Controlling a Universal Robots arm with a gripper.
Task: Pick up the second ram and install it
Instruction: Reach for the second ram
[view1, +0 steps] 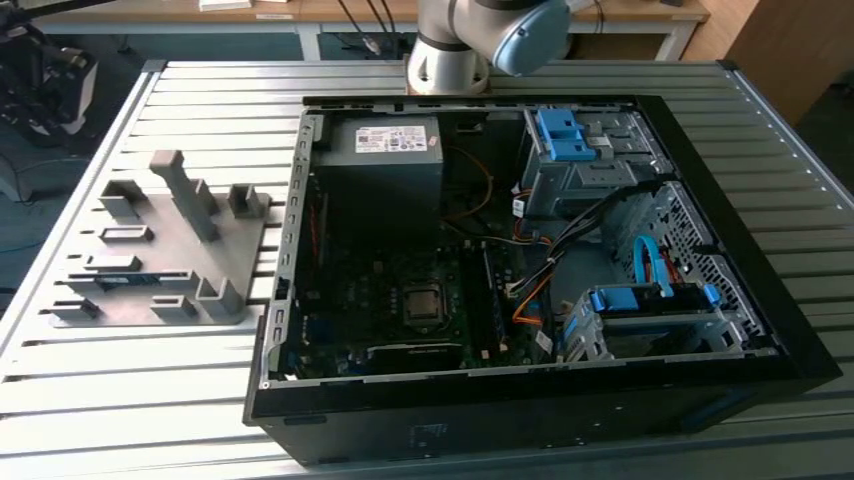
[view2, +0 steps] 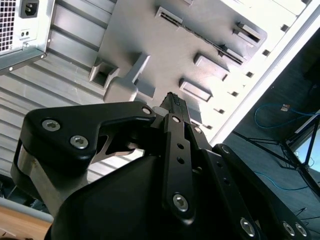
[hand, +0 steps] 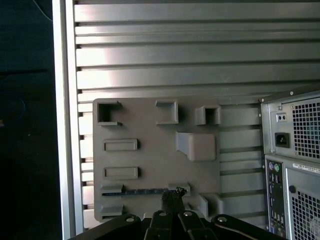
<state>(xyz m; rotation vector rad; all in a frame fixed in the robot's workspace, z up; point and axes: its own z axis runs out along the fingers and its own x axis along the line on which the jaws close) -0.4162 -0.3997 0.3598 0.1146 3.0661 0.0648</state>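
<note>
Grey plastic forms the holder block (view1: 200, 290) at the exterior view's lower left, close beside the open computer case (view1: 534, 400). The second ram (view1: 138, 279) stands on edge in one of its slots, and in both wrist views it appears as a thin dark strip across the block (hand: 142, 191). Likely hazards: if the tips come down as they now stand, they would strike the board's upper edge rather than straddle it. A grasp taken off-centre or askew could tilt the stick, jam it against the slot walls, or leave it crooked for seating. The gripper (hand: 172, 194) hangs above the block near one end of the strip. Its fingers (view2: 172, 100) are drawn together with no visible gap, hold nothing, and by appearance touch neither ram nor block.
</note>
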